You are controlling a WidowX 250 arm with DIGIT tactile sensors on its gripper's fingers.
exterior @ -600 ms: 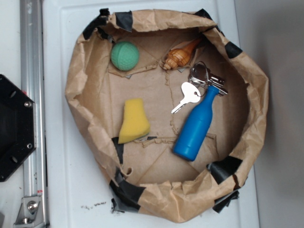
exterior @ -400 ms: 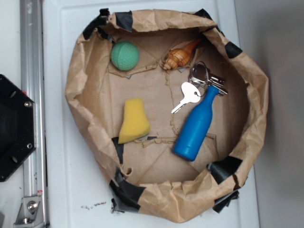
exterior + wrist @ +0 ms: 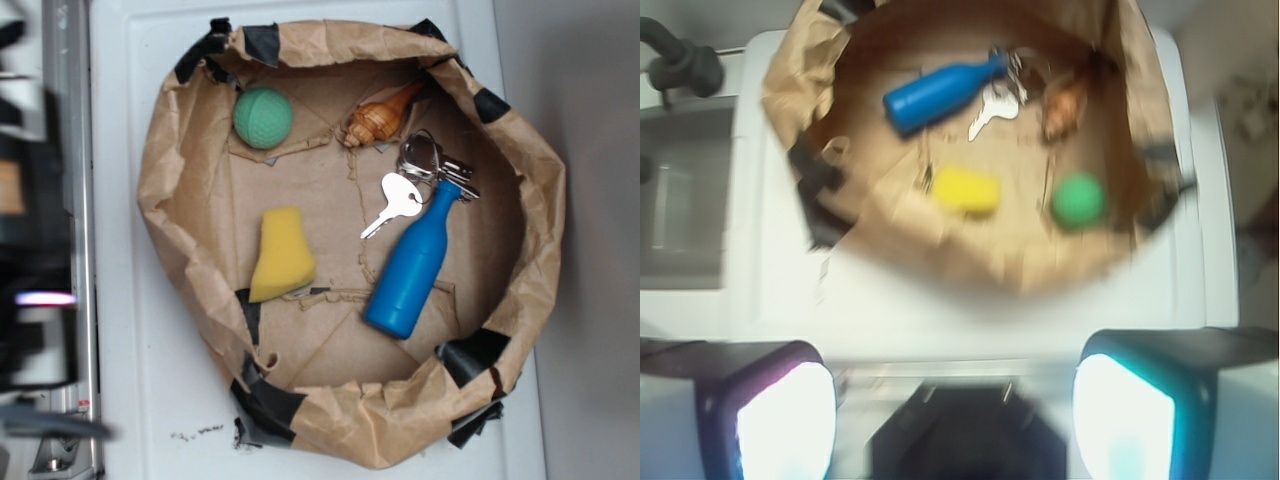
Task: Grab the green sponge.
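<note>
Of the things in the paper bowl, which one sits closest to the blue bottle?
The keys: they touch the neck of the bottle. The shell, sponge and green ball all lie clear of it.

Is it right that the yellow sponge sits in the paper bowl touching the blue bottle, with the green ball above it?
Not quite. The yellow sponge lies apart from the blue bottle, with bare paper between them. The exterior view shows this. It does sit in the paper bowl, with the green ball above it.
</note>
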